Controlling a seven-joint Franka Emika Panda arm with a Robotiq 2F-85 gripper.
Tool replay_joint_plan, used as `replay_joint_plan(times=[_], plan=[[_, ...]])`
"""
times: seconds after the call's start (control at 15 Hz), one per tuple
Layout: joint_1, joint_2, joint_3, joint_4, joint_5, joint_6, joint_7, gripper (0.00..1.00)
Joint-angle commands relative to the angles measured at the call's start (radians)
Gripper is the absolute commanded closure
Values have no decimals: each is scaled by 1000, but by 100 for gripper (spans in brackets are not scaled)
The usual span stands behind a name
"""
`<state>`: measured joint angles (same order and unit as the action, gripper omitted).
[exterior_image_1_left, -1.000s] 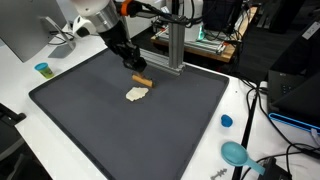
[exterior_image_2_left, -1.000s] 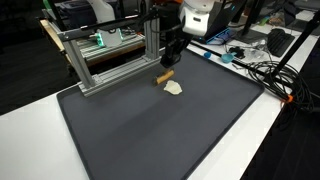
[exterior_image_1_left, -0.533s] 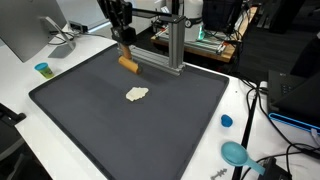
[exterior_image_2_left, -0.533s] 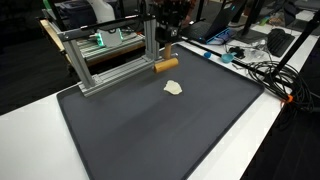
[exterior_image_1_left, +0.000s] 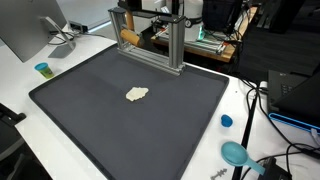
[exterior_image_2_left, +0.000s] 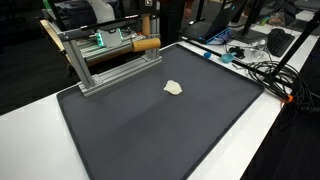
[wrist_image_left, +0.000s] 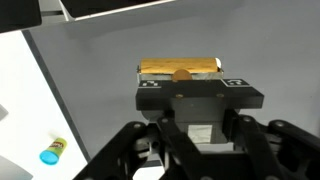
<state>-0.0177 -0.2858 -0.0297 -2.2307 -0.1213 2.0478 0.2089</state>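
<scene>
Up beside the aluminium frame (exterior_image_1_left: 176, 50), well above the dark mat (exterior_image_1_left: 110, 125) on the surface: hand (wrist_image_left: 183, 78) pinching a brown cylinder (wrist_image_left: 160, 67) by its upright handle. Could clip the frame and twist loose; if dropped, likely to roll toward the white scrap (exterior_image_1_left: 137, 94).
</scene>
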Motion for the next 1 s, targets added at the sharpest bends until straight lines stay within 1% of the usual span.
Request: replay_joint_plan(times=[0.0, 0.07, 0.2, 0.33, 0.53, 0.73, 0.93], plan=[[-1, -30, 24, -34, 35, 45, 12, 79], [-1, -67, 34, -64, 26, 64, 26, 79], [5, -100, 55, -103, 18, 80, 30, 79], [13, -139, 68, -151, 34, 80, 26, 79], [4, -195, 87, -229, 26, 70, 63, 79], [3, -233, 69, -303, 70, 78, 53, 79], [-9, -279, 59, -369, 80, 95, 43, 79]])
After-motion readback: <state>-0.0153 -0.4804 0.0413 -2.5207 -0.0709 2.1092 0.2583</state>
